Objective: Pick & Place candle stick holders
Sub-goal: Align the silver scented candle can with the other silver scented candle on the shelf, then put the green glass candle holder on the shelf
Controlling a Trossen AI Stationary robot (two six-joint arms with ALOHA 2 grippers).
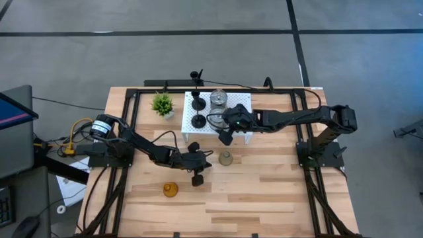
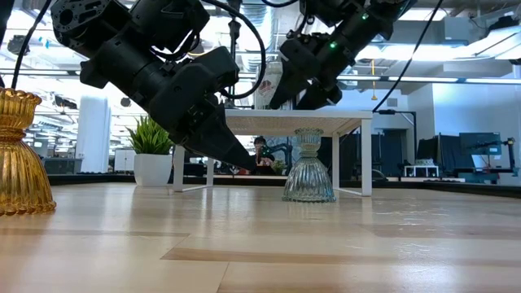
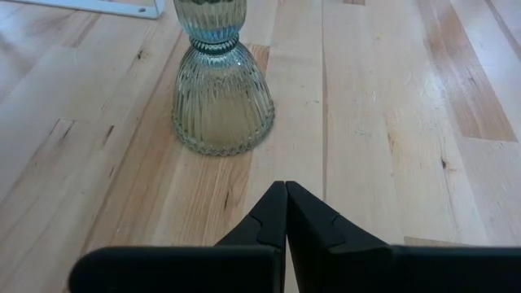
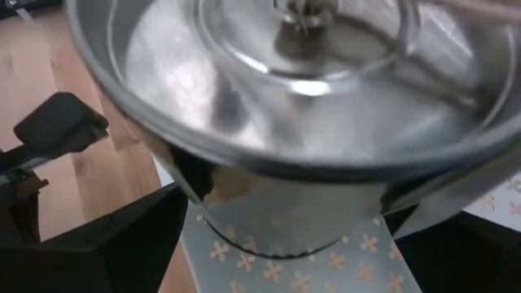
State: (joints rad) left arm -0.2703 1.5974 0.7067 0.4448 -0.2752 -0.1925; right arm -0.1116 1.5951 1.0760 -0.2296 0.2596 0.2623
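Two hands show: our right hand point(image 1: 225, 137), fingers spread, sits at the stand's point(image 1: 198, 121) front edge around a clear jar point(image 4: 309, 106). Our left hand point(image 3: 285, 213), fingers pressed together and empty, points at the olive bell holder point(image 3: 221, 96) mid-worktop point(image 1: 277, 192); the amber holder point(image 1: 171, 190) stands nearer the front edge.

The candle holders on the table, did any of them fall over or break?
No, nothing looks knocked over or broken. The amber holder and the greyish-olive holder both stand upright on the table. On the white stand, a black stick stands upright too.
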